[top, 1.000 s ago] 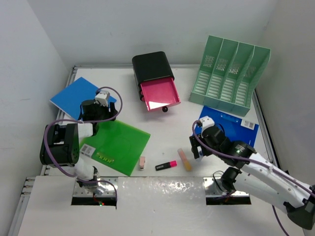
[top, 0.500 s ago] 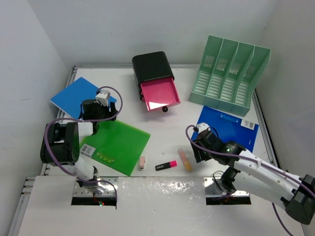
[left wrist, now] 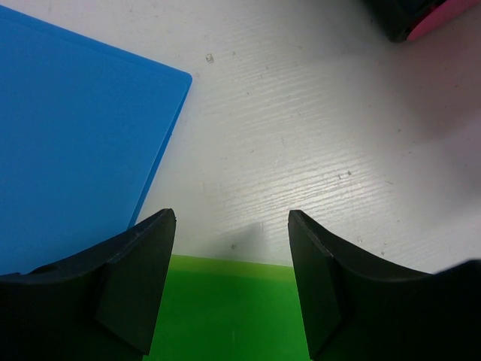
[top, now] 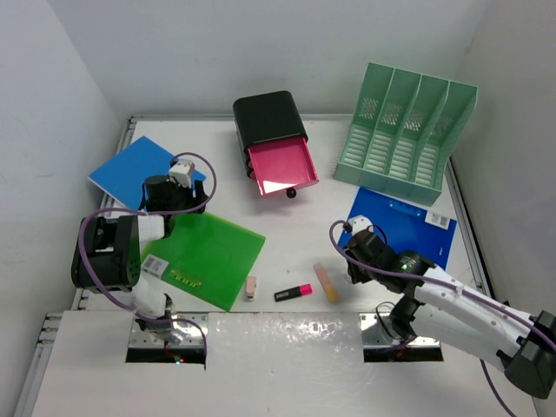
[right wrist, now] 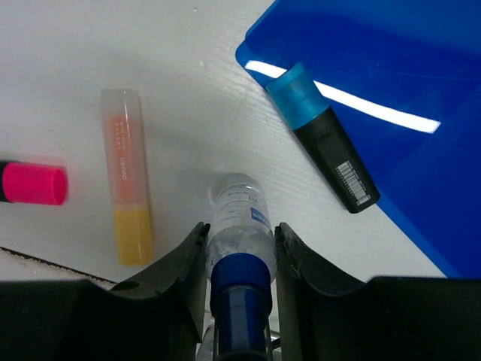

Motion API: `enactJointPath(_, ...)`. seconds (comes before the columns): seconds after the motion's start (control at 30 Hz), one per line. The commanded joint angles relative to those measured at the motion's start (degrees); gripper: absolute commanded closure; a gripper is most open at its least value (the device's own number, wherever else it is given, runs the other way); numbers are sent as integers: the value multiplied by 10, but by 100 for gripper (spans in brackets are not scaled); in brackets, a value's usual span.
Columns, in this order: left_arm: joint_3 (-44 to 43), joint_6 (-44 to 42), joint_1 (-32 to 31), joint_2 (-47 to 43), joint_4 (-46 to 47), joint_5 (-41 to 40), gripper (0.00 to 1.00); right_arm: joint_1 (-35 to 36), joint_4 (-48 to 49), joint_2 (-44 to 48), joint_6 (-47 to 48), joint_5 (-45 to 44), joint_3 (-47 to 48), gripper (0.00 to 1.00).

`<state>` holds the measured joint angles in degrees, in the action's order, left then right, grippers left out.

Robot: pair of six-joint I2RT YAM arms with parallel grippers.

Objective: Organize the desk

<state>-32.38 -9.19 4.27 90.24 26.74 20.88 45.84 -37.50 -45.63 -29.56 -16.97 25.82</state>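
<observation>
Pinching the loose clutter first, the right claw [right wrist: 240,229] presses its jaws against both sides of a clear blue-capped tube [right wrist: 240,259] standing upright on the white tabletop [right wrist: 113,45], gripped across its body, likely so it can't tip over. Just left of that claw lies an orange highlighter [right wrist: 124,177]. The left claw [left wrist: 231,218] hangs open and empty over bare tabletop, seemingly waiting.

Plain pale walls [top: 261,43] on three sides (back, left, right); soft even light, faint shadows.
</observation>
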Motion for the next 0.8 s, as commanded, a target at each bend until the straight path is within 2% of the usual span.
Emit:
enactJointPath(0.0, -21, -6, 6, 3, 13, 12, 40, -1, 28, 0, 20, -14, 28, 89)
enactJointPath(0.1, -22, -7, 6, 6, 11, 12, 40, -1, 23, -16, 54, -17, 67, 94)
enactJointPath(0.27, -28, -6, 6, 12, 6, 13, 40, -1, 14, -100, 148, -53, 245, 96)
enactJointPath(0.4, -28, -8, 6, 11, 4, 5, 40, -1, 17, -224, 223, -113, 391, 96)
enactJointPath(0.47, -27, -8, 6, 9, 4, 2, 40, -1, -6, -323, 257, -140, 501, 95)
enactJointPath(0.63, -28, -11, 6, 6, 2, 3, 40, -1, -126, -563, 322, -210, 778, 94)
enactJointPath(0.7, -27, -11, 6, 6, 2, 4, 40, -1, -154, -620, 343, -221, 878, 93)
enactJointPath(0.77, -26, -12, 6, 3, 2, 3, 40, -1, -195, -689, 354, -226, 935, 92)
